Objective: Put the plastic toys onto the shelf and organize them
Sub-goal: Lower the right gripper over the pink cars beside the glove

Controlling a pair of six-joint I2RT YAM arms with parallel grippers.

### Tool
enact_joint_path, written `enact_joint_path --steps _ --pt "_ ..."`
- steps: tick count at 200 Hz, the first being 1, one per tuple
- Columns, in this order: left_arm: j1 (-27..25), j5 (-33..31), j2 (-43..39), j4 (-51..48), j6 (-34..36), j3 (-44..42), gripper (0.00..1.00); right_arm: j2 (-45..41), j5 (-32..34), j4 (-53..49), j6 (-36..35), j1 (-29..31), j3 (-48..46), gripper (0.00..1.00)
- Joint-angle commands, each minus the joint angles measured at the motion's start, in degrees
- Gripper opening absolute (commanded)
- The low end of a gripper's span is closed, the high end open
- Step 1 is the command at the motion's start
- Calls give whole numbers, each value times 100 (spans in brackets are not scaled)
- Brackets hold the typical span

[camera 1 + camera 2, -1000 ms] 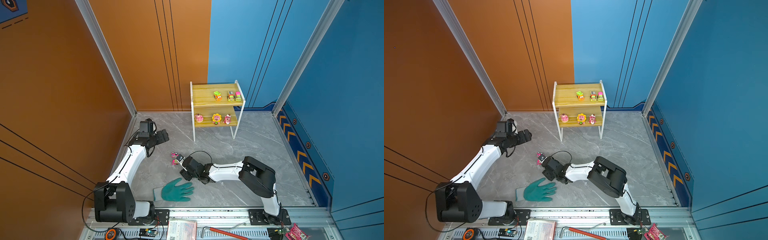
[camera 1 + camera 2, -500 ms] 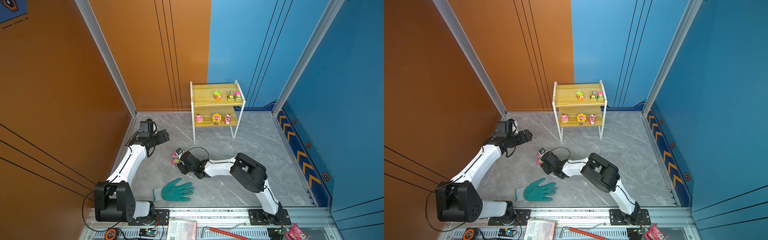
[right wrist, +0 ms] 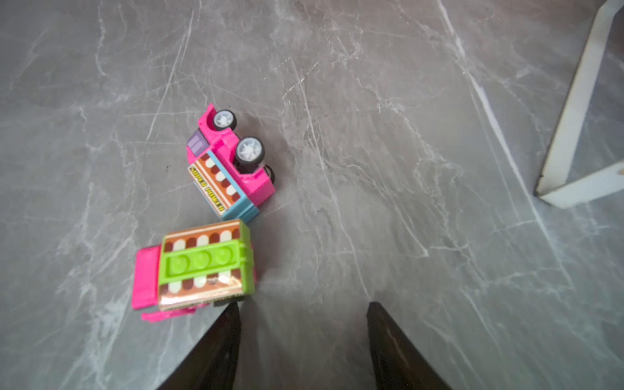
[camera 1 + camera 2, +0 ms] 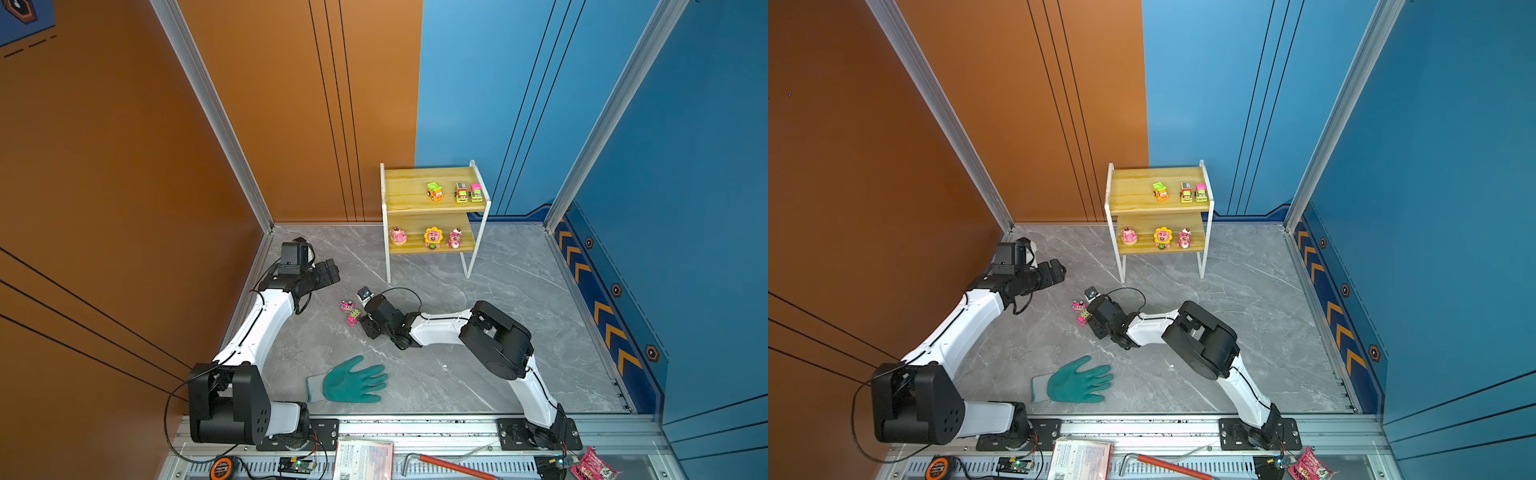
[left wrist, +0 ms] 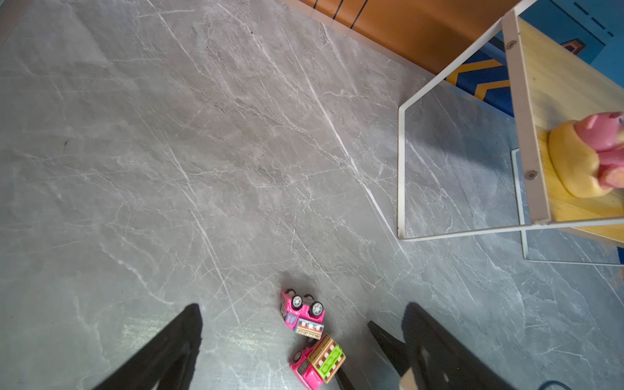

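The right arm has moved a little toward the back of the worktop over the last second. Its right pincer now sits at 3 o'clock of the two cars not yet shelved, with the jaws part spread and nothing between them. In the right wrist view one fingertip is just beside the green-roofed car, and I cannot tell if it touches. The tipped car lies on its side against that one, wheels showing.

Both cars have shifted a little. They lie at 7 o'clock of the shelf, with the glove at 6 o'clock of them.

The left pincer has stayed put at their 10 o'clock, spread wide and empty.

Three shelved cars stand on the top board and three bears below. So I judge this reach starts the last two pickups, though the jaws need to move sideways to straddle a car.
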Motion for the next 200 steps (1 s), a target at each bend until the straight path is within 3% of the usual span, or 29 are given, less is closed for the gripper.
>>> enact_joint_path --steps 1,80,121,162,200 --pt "-44 -37 29 -87 41 118 94 218 167 -89 75 -71 246 60" --pt "-76 -57 82 -99 64 145 94 545 19 -114 -118 -283 757 62" --pt "-92 -57 108 -106 59 153 94 -76 193 368 -107 -272 111 64" --pt "-156 -86 91 -112 77 145 94 -966 734 868 190 -16 -681 64" --pt "-213 -108 91 -128 90 145 94 -1182 1609 1288 876 492 -994 68"
